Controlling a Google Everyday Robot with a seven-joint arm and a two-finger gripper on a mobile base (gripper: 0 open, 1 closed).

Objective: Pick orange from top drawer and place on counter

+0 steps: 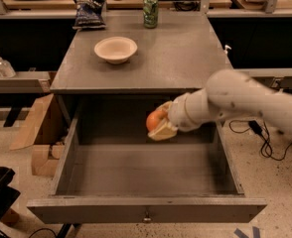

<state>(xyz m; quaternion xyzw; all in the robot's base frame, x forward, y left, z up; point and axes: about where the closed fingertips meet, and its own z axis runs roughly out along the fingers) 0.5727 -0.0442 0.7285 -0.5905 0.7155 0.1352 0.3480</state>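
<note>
Top drawer (146, 209) drawn fully out beneath the worktop (185, 58), its knob (146, 216) at the middle of the front panel. The arm (245, 100) reaches in from the right. The gripper (161, 125) is closed on the orange (155, 119), with a cream finger above the fruit and another beneath it. The orange hangs clear above the drawer floor, toward the back of the drawer, just below the level of the worktop's front edge. On the worktop stand a cream bowl (115, 49), left of centre, and, at the far edge, a green can (150, 11) and a dark snack bag (90, 11), all well apart. A cardboard box (36, 128) lies on the floor left of the drawer.
</note>
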